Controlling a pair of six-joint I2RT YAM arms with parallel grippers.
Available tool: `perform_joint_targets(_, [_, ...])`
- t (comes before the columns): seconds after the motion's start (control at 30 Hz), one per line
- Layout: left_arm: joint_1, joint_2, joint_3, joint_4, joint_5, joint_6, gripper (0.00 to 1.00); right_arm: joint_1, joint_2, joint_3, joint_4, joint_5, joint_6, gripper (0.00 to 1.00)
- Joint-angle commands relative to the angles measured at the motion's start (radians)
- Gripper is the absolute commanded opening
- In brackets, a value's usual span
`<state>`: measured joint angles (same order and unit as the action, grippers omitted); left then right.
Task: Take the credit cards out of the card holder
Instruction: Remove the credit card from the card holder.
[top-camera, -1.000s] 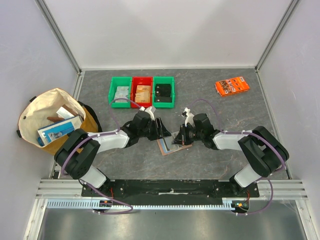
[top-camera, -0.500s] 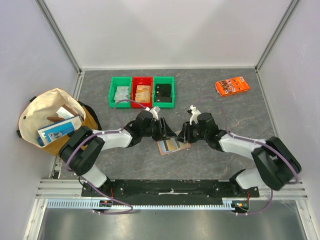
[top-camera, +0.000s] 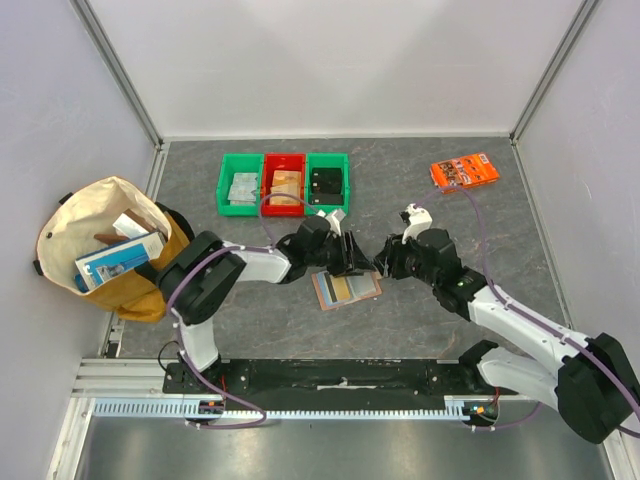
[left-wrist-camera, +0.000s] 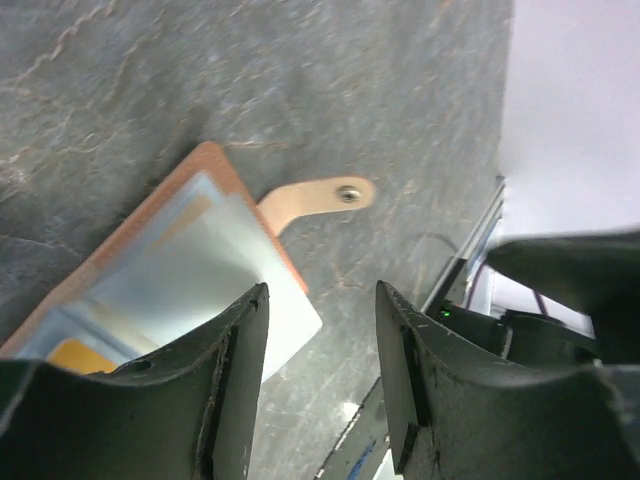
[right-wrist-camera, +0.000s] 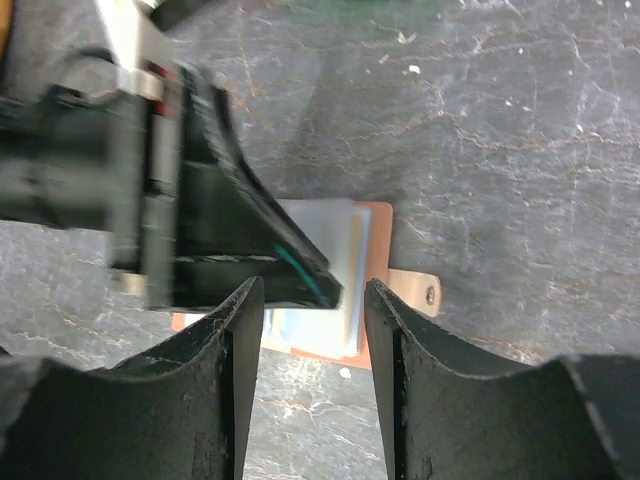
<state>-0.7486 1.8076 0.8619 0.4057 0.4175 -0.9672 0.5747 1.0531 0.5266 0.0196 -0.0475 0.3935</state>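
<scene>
Hovering over open card holder (top-camera: 346, 289), table centre | left gripper (left-wrist-camera: 320, 300) at its 12 o'clock, fingers spread, empty | right gripper (right-wrist-camera: 312, 290) at 2 o'clock, spread, empty | credit cards (left-wrist-camera: 180, 295) tucked inside | step: seemingly lining up first pull | next: pin holder, pinch card edge

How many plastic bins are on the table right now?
3, in a row at the far side: left green bin, red bin in the middle, right green bin.

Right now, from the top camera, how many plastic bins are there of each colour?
Green bins: 2
Red bins: 1
Total: 3
</scene>
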Motion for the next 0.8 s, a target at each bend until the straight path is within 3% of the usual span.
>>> perform_joint_targets(0.0, [-0.012, 0.100, 0.048, 0.031, 0.030, -0.044, 0.52, 0.008, -0.033, -0.019, 0.085, -0.020, 0.022, 0.51])
perform_joint_targets(0.2, [-0.012, 0.133, 0.063, 0.067, 0.037, -0.050, 0.51, 0.007, -0.005, -0.030, 0.134, -0.086, 0.050, 0.48])
perform_joint_targets(0.43, [0.000, -0.013, 0.077, -0.004, -0.023, 0.042, 0.52, 0.007, 0.018, -0.043, 0.184, -0.144, 0.088, 0.47])
perform_joint_targets(0.77, [0.028, -0.215, -0.020, -0.177, -0.190, 0.145, 0.52, 0.007, 0.126, -0.034, 0.246, -0.236, 0.137, 0.47])
